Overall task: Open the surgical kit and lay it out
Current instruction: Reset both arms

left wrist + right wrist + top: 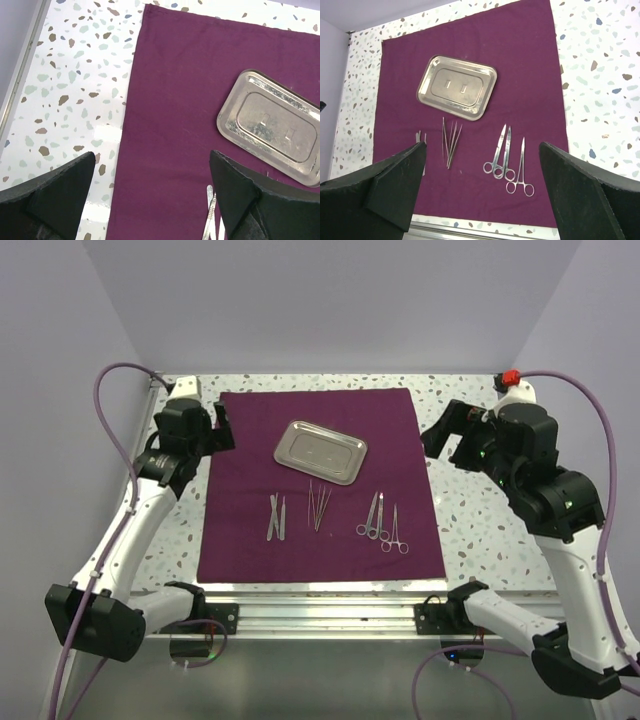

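The dark purple cloth [320,530] lies spread flat on the table. On it sit the steel tray [320,451], two tweezers [276,517], scalpels and ring-handled forceps [384,522] in a row. The tray [457,86], tweezers [450,141] and forceps [507,162] show in the right wrist view. The tray [274,125] and the scalpel ends [211,210] show in the left wrist view. My left gripper [222,426] is open and empty above the cloth's left edge. My right gripper [445,435] is open and empty off the cloth's right edge.
The speckled table top [480,525] surrounds the cloth. A metal rail [320,602] runs along the near edge. Purple cables [110,440] hang at both arms.
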Action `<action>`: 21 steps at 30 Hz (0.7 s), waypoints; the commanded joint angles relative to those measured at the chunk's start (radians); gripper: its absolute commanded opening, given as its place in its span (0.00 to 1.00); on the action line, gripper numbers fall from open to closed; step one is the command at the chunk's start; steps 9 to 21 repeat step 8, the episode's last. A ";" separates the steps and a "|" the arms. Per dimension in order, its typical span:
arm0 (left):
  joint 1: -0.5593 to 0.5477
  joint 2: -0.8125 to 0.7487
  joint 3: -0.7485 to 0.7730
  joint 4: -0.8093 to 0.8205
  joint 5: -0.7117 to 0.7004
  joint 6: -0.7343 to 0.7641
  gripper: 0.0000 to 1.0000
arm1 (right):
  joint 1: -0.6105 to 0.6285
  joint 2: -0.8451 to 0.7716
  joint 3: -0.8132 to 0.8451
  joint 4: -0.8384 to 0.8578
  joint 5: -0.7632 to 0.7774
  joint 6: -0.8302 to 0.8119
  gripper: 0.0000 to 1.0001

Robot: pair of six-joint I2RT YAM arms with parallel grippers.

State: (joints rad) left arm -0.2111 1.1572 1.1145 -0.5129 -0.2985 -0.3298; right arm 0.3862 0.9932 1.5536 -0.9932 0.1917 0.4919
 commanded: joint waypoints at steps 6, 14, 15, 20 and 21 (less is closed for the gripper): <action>0.038 -0.011 -0.018 0.097 0.044 0.051 1.00 | 0.003 -0.037 -0.018 0.083 0.000 -0.038 0.98; 0.042 -0.008 -0.033 0.111 0.036 0.067 1.00 | 0.003 -0.039 -0.021 0.087 0.018 -0.047 0.98; 0.042 -0.008 -0.033 0.111 0.036 0.067 1.00 | 0.003 -0.039 -0.021 0.087 0.018 -0.047 0.98; 0.042 -0.008 -0.033 0.111 0.036 0.067 1.00 | 0.003 -0.039 -0.021 0.087 0.018 -0.047 0.98; 0.042 -0.008 -0.033 0.111 0.036 0.067 1.00 | 0.003 -0.039 -0.021 0.087 0.018 -0.047 0.98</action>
